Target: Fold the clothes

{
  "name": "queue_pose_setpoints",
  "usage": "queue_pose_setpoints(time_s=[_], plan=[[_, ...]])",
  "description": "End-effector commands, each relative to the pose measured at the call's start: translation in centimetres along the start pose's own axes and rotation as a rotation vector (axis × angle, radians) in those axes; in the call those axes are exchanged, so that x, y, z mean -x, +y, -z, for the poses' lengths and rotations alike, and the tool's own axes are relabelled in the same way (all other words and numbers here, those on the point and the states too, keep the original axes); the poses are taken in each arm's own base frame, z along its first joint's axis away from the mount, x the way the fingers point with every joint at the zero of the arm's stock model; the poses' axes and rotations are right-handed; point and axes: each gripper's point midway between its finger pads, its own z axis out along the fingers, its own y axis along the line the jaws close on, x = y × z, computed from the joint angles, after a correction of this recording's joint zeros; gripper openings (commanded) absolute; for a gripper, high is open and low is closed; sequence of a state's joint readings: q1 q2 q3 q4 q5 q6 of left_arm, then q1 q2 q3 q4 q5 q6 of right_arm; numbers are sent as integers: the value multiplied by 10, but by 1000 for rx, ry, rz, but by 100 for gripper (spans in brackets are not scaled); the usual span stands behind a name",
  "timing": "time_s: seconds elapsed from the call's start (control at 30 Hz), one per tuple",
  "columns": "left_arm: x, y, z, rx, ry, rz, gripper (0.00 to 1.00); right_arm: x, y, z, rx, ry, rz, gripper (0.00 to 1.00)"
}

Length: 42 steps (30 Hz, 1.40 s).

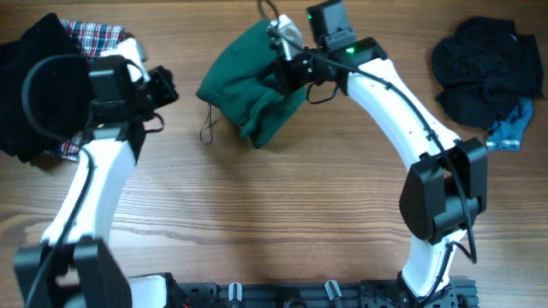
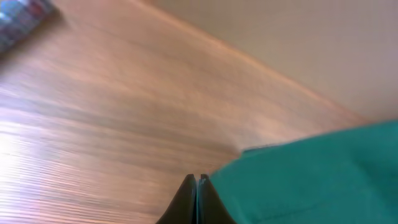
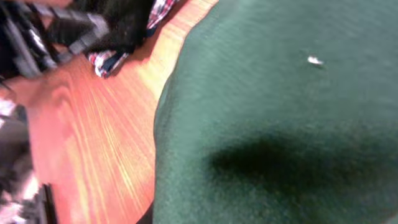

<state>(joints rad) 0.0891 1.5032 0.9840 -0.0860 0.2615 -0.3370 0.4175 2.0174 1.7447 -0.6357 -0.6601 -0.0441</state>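
The clothes (image 1: pixel 244 94) are a dark-green garment bunched at the table's far middle, with a thin dark cord (image 1: pixel 206 127) trailing off the left edge. My right gripper (image 1: pixel 281 75) is buried in the garment's right side and appears shut on a fold. In the right wrist view the green cloth (image 3: pixel 280 112) fills the right of the frame and hides the fingers. My left gripper (image 1: pixel 164 87) hovers left of the garment, shut and empty. Its closed fingertips (image 2: pixel 196 182) sit just beside the green edge (image 2: pixel 311 180).
A black knitted garment (image 1: pixel 34 77) and a red-blue plaid cloth (image 1: pixel 96 36) lie at the far left under my left arm. A dark pile (image 1: pixel 486 68) with a blue cloth (image 1: pixel 511 128) sits at the far right. Bare wood (image 1: pixel 274 205) spans the front.
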Motion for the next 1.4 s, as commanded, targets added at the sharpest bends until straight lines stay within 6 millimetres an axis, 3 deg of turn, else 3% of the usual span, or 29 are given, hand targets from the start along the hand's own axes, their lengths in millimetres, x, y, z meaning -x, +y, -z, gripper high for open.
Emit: queue_pose_setpoints(time_s=[0.0,0.1,0.17,0.27,0.33,0.4,0.5,0.73,0.8,0.87,0.93,1.0,1.1,1.17,1.23,1.3,1.37], plan=[[41,29,40,125,-141,-40,4,42,39,18,-15,-83,302,4],[56,49,62,167,-190,-10,4,54,61,25,-2,-114,401,4],[56,55,64,174,-188,-1,4,54,76,27,12,-115,486,4],[61,53,64,169,-208,-8,4,34,104,26,45,-52,711,4],[74,48,66,152,-257,-25,4,17,110,25,29,24,826,4],[87,32,70,81,-301,-88,4,0,110,24,21,100,894,4],[92,-11,78,-92,-236,-231,4,-15,107,23,31,162,930,4],[120,-58,133,-73,-59,-488,4,-34,112,25,79,223,900,4],[122,-78,138,-102,-40,-547,4,-37,113,26,85,235,892,4],[109,-90,127,-135,17,-601,4,-39,113,27,87,241,889,4],[87,-96,104,-172,105,-650,4,-42,113,27,91,253,881,4],[64,-99,76,-206,190,-681,4,-44,113,28,95,262,874,4],[45,-102,49,-233,256,-706,4,-47,113,29,99,271,869,4],[32,-102,34,-245,301,-702,9,-48,113,29,101,277,864,4],[27,-102,28,-259,321,-675,18,-48,113,29,101,277,863,4],[40,-101,25,-221,287,-529,46,-48,113,29,100,277,860,4],[62,-96,25,-172,235,-274,43,-47,113,29,94,271,838,4]])
